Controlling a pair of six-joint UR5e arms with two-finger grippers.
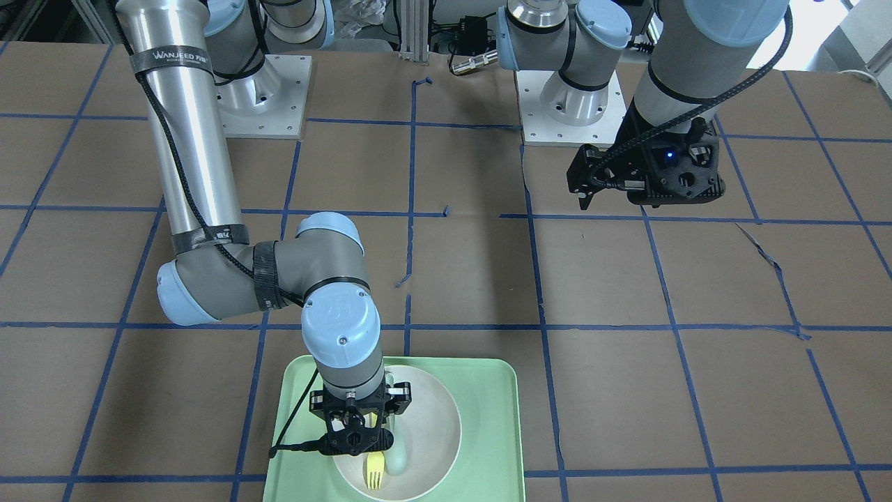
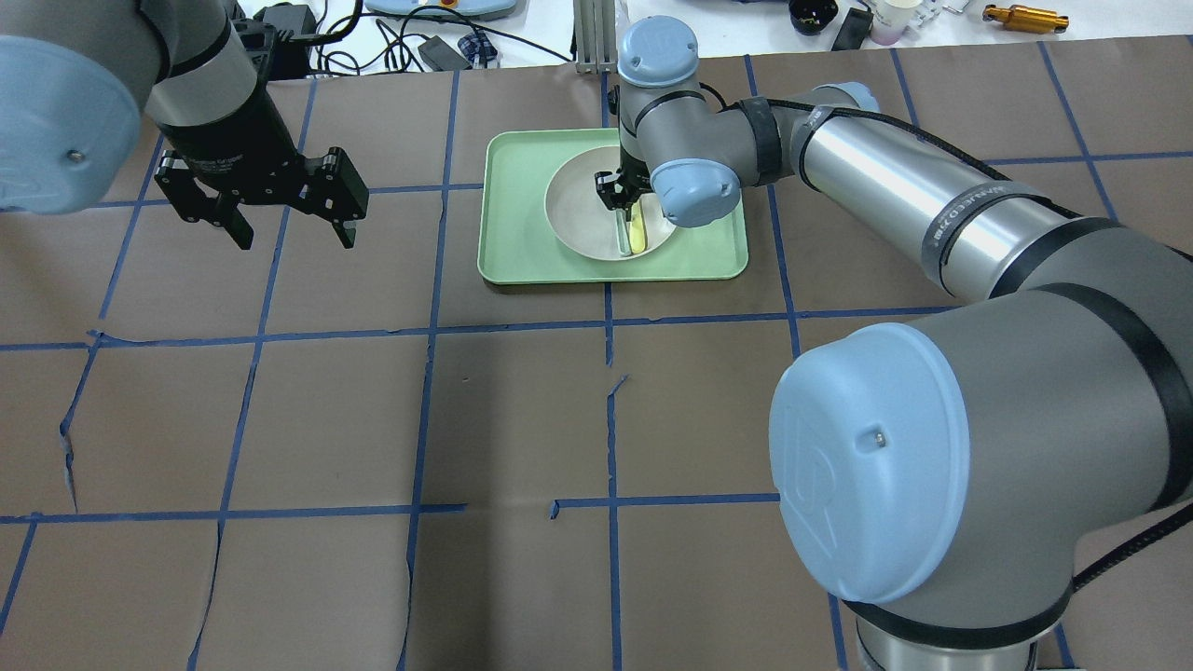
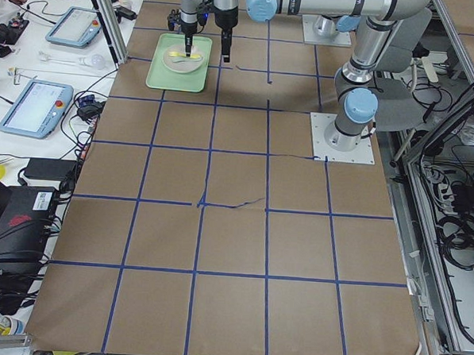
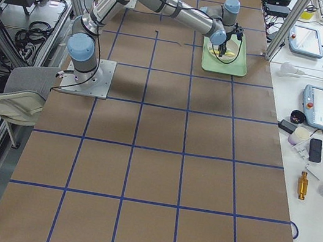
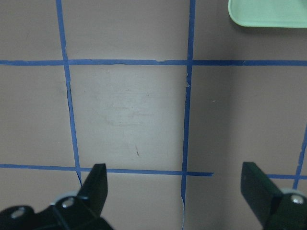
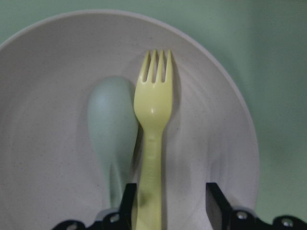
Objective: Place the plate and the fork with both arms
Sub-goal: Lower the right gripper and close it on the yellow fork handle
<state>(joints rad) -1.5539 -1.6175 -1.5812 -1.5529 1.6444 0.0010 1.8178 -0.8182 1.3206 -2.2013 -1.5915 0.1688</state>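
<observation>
The off-white plate (image 1: 435, 418) lies in the mint-green tray (image 1: 488, 432). The pale yellow fork (image 6: 153, 110) lies in the plate, right beside a grey-green spoon (image 6: 111, 120). My right gripper (image 6: 167, 194) is low over the plate, open, with its fingers on either side of the fork's handle. One finger (image 6: 128, 199) stands between the spoon and the fork handle. It also shows in the front view (image 1: 355, 436) and the overhead view (image 2: 615, 191). My left gripper (image 2: 295, 240) is open and empty, above bare table left of the tray (image 2: 522, 233).
The table is brown paper with a blue tape grid. A corner of the tray (image 5: 268, 12) shows at the top right of the left wrist view. The arm bases (image 1: 571, 97) stand at the robot's side. Tablets and cables lie beyond the table's far edge (image 2: 429, 28).
</observation>
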